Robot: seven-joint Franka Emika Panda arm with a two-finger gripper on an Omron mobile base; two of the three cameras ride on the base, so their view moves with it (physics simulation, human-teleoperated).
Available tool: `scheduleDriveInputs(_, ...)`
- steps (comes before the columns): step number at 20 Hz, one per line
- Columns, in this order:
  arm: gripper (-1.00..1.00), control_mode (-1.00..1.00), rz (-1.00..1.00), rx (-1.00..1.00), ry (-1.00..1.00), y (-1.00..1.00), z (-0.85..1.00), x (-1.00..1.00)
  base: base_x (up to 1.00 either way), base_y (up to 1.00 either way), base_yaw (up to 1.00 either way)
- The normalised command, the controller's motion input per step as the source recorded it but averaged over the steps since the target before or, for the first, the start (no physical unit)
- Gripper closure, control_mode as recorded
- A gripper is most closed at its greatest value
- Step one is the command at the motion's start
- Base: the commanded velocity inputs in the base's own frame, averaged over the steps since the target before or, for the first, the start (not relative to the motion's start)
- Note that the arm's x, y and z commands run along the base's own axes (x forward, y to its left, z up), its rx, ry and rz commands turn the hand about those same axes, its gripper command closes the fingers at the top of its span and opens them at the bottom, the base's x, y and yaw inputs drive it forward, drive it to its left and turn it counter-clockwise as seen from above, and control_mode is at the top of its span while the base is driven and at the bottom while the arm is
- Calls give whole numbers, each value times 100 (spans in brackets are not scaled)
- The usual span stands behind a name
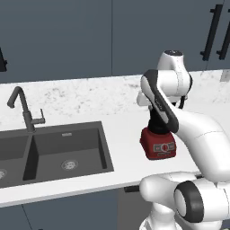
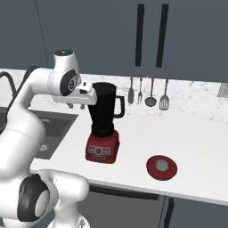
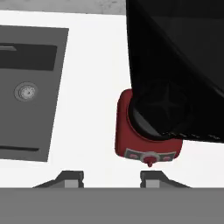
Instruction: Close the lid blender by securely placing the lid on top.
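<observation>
Blender (image 2: pixel 104 127) stands upright on the white counter (image 2: pixel 191 133), near its front edge, just right of the sink (image 1: pixel 54 150). Dark jar on a red square base w/ buttons facing the front; handle sticks out to the right in the right base view. Jar top is open, no cap on it.

Lid (image 2: pixel 161 167) lies flat on the counter, close to the front edge, well right of the blender and apart from it; red disc, grey knob up.

Gripper (image 2: pixel 76 106) hangs above the counter just left of the jar's upper part, pointing down, not touching the jar as far as I can tell. In the hand view the gripper (image 3: pixel 111 177) has its tips apart w/ a clear gap and nothing between them, so it's spread wide and holding nothing. That view looks down into the jar, w/ the red base below and the sink basin and drain off to the left.

Faucet (image 1: pixel 24 110) at the back of the sink. Utensils (image 2: pixel 147 92) hang on the back wall behind the blender, to its right.
</observation>
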Motion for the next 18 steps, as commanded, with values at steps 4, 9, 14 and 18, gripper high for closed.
scheduleDriveInputs(4,-100,-100,-3,0,-4,-7,-3,-34,0,0,0)
scheduleDriveInputs(9,-100,-100,-19,4,-16,-70,-18,-94,0,0,0)
scheduleDriveInputs(14,-100,-100,-28,8,-5,-94,-25,-76,0,0,0)
scheduleDriveInputs(18,-100,-100,-31,12,18,-100,-12,-7,0,0,0)
